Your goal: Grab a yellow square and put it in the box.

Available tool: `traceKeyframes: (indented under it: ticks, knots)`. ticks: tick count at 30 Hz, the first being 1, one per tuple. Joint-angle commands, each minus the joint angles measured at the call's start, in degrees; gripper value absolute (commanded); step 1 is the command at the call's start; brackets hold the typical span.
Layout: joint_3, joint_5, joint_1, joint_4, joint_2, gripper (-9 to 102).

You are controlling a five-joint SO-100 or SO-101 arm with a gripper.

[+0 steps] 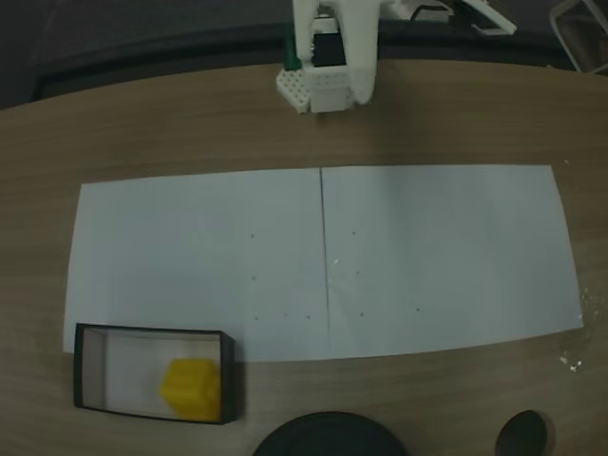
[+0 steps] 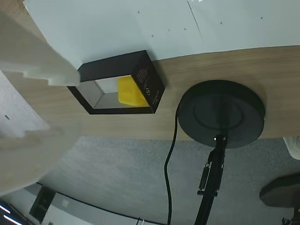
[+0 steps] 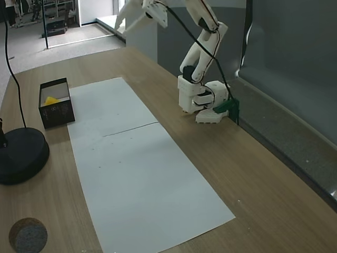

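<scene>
The black lamp base sat at three o'clock of the box holding the yellow square, fingers apart, empty.

A wood-grain table carried two white paper sheets laid end to end. A black round lamp base sat near the table's edge, its cable trailing over grey carpet. Behind the table ran a dark grey wall panel, with a bright doorway beyond.
</scene>
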Motion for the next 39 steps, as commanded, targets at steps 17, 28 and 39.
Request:
traceKeyframes:
  ticks: [17,28,39]
  knots:
    - [48.25,-5.54,2.37,-15.29,53.26,6]
    - [62.93,-5.01,2.99,-27.6,68.29,6]
    - [80.6,-0.09,2.9,-34.37,69.52,6]
